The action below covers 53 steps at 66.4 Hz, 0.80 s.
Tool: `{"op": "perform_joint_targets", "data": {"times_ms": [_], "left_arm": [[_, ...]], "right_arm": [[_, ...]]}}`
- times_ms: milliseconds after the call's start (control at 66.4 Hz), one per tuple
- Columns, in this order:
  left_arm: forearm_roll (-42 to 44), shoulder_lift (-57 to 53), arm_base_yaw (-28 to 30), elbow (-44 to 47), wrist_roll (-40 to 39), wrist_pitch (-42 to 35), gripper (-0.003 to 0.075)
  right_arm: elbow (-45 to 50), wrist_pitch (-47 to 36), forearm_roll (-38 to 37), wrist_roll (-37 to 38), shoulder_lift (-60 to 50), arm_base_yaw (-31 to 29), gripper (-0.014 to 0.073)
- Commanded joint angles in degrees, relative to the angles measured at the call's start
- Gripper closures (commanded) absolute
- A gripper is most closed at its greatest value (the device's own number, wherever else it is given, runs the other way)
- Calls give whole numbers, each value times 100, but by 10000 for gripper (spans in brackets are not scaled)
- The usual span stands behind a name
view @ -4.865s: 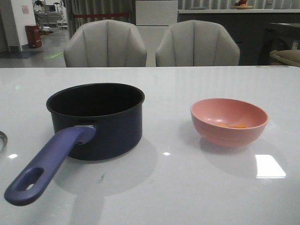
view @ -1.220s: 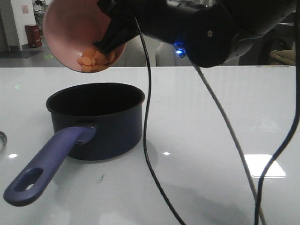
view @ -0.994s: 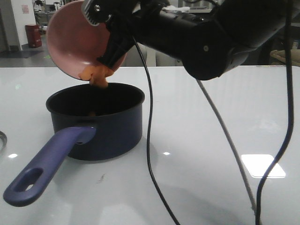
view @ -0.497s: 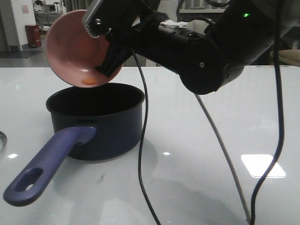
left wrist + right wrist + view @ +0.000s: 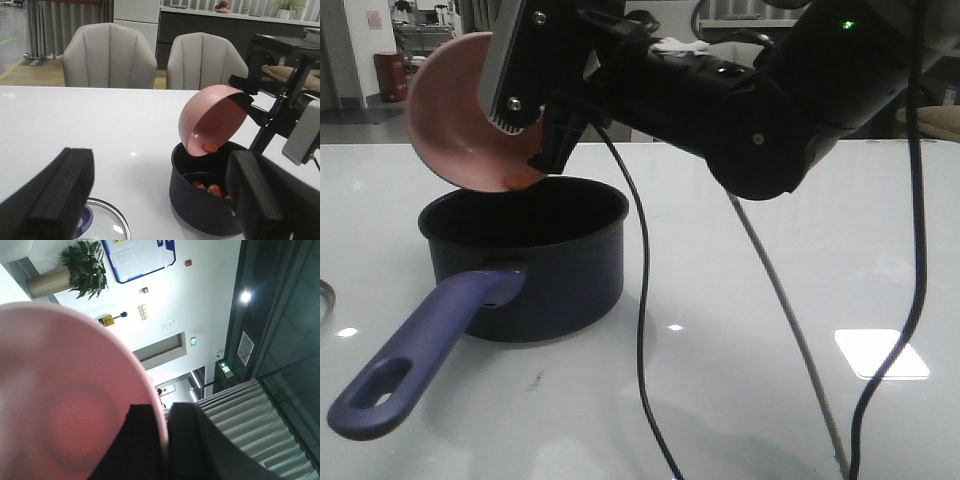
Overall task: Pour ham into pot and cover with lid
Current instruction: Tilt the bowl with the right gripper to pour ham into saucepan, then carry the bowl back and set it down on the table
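While the lid (image 5: 102,225) lies flat on the tabletop (image 5: 740,300) at the far left, just under the left pincer (image 5: 160,195), whose jaws stand wide apart and hold nothing, the pouring goes on to its right. The pot (image 5: 525,260) stands upright with its long handle (image 5: 415,355) running toward the camera. Several bits of ham (image 5: 212,189) already lie on its black floor. Above its rim the pink bowl (image 5: 460,115) is tipped steeply, mouth down toward the pot, and one orange bit (image 5: 517,181) clings at the lowest edge. The right pincer (image 5: 162,432) is clenched on the bowl's rim. That last bit may stick and never drop, or, if the bowl swings away tilted, fall outside onto the tabletop. The bowl's low edge hangs near the pot's rim, so a careless withdrawal could knock it.
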Motion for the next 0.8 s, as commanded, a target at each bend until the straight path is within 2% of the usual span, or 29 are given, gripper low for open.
{"op": "perform_joint_targets", "data": {"times_ms": [0, 151, 241, 361, 542, 648, 783], "left_arm": [[-70, 53, -37, -162, 11, -454, 148], [-70, 53, -37, -162, 11, -454, 148], [-70, 53, -37, -162, 11, -454, 148], [-70, 53, -37, -162, 11, -454, 148], [-70, 53, -37, -162, 11, -454, 148], [-70, 53, -37, -162, 11, -454, 148], [-70, 53, -37, -162, 11, -454, 148]], "right_arm": [[-122, -943, 103, -104, -398, -5, 454], [-130, -947, 455, 68, -398, -5, 454], [-130, -942, 704, 515, -398, -5, 454], [-130, -942, 1047, 1900, -398, -5, 454], [-130, -576, 1275, 4660, -413, -5, 454], [-130, 84, 1275, 5655, -564, -5, 454], [-130, 1805, 1317, 5847, -1011, -5, 454]]}}
